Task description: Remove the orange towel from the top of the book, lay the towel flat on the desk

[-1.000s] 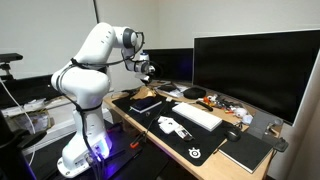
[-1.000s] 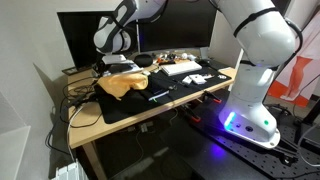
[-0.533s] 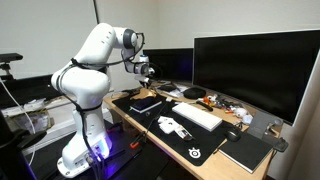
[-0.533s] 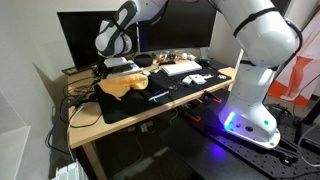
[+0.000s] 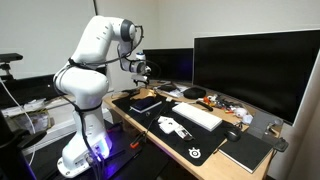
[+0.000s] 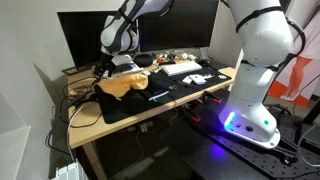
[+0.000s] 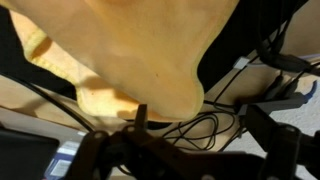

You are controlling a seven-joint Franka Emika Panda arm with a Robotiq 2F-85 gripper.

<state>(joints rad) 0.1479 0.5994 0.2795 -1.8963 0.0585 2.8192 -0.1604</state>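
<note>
While the orange towel (image 6: 124, 84) lies heaped at the monitor end of the desk (image 6: 90, 113) — its length running across the black mat (image 6: 172, 100) — the gripper (image 6: 117, 66) hangs just above it, jaws spread wide, holding nothing.

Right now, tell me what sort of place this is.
Probably an office or lab workstation: a large monitor, a white keyboard on a black desk mat, and loose cables.
</note>
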